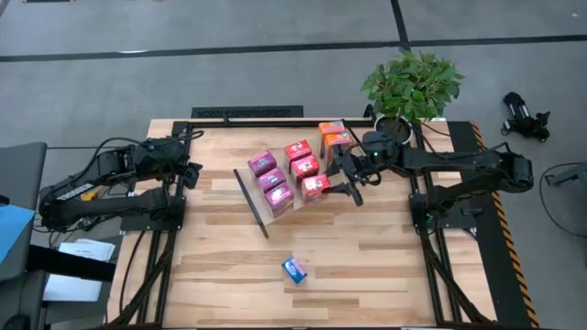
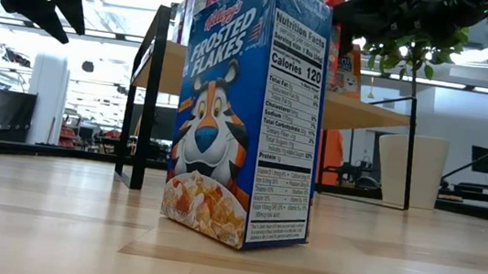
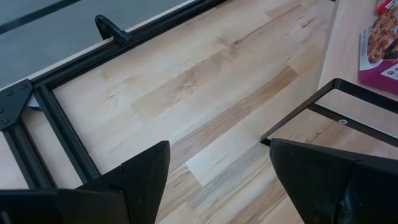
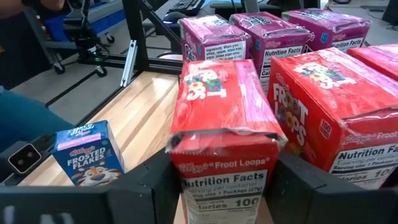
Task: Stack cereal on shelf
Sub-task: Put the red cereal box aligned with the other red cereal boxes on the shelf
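Several cereal boxes stand on the tilted light-wood shelf (image 1: 250,203): three magenta (image 1: 272,180), three red (image 1: 304,167) and two orange (image 1: 334,136). A blue box (image 1: 293,269) stands upright on its own on the tabletop near the front edge, filling the low view (image 2: 247,110). My right gripper (image 1: 341,188) reaches in from the table's right and is part open around the nearest red box (image 4: 224,112). My left gripper (image 1: 190,172) waits open above the table's left side, with bare tabletop between its fingers (image 3: 219,149). My right gripper has the red box between its two fingers, by the two side faces (image 4: 180,174) at the end that faces the wrist. The fingers come nearly level from the table's right and lie along the box. The box stands on the shelf in line with the other red boxes, and its near top edge is crumpled.
A potted plant (image 1: 410,87) stands at the table's far right corner. Black frame rails (image 1: 248,112) run along the far edge. Open wooden tabletop lies around the blue box (image 4: 87,152) and on the left (image 1: 211,266).
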{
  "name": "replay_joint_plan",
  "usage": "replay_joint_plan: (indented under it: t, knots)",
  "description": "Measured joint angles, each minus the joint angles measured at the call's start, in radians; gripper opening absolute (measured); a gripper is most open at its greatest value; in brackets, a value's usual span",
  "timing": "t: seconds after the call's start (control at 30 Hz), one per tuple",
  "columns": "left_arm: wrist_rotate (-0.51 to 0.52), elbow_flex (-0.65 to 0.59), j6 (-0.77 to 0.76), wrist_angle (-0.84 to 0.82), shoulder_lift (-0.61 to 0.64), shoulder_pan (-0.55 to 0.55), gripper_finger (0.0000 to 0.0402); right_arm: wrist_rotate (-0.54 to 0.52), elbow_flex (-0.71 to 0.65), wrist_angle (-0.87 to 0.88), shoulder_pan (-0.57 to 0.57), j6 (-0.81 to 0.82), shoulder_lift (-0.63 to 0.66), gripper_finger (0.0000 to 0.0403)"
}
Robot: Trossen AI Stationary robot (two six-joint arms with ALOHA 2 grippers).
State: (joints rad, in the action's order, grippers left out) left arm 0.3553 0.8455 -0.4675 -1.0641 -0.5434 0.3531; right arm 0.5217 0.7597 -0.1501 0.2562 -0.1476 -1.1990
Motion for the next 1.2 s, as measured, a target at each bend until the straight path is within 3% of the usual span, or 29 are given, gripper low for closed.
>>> replay_joint_plan:
  t: [0.37,0.87,1.2]
  knots:
    - [0.0,0.0,0.0,0.0,0.0,0.0,0.0268,0.0,0.0,0.0,0.001,0.046,0.004,0.0235]
    - [0.0,0.0,0.008,0.0,0.0,0.0,0.0268,-0.039,0.0,0.123,0.027,0.053,0.129,0.0235]
    - [0.011,0.0,0.007,0.0,0.0,0.0,0.0268,-0.162,0.0,0.204,0.024,0.026,0.131,0.0235]
